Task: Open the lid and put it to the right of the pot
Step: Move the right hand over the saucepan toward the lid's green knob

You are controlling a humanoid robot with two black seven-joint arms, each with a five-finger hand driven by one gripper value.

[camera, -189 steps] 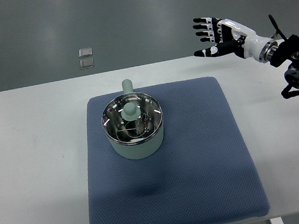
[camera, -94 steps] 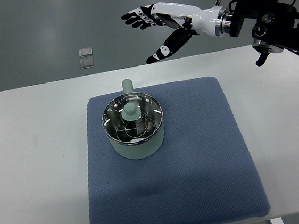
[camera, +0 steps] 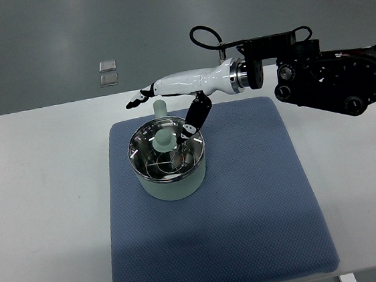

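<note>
— Over the last few seconds, the white and black right hand (camera: pixel 170 99) has swung down and leftward from above the far table edge; now it is reaching out over the pale green metal pot (camera: pixel 170 163).

— Is it holding anything?

— Nothing. Its fingers are stretching out flat past the pot's stubby green side handle (camera: pixel 160 108), and the dark thumb is hanging down towards the rim, so the hand is spread wide. Whether the thumb tip is touching the lid, I cannot tell from this angle.

— Where is the lid?

— The clear glass lid with a pale green knob (camera: pixel 164 141) is sitting on the pot, unchanged, with reflections muddling what lies beneath it. The pot is resting on the left half of the blue textured mat (camera: pixel 249 208) on the white table (camera: pixel 39 197).

— What is cut off?

— The black right forearm is running out at the picture's right edge, and the mat's near edge is slipping under the bottom border. Two small clear squares (camera: pixel 108 73) are lying on the grey floor beyond; their make is too small to judge.
</note>
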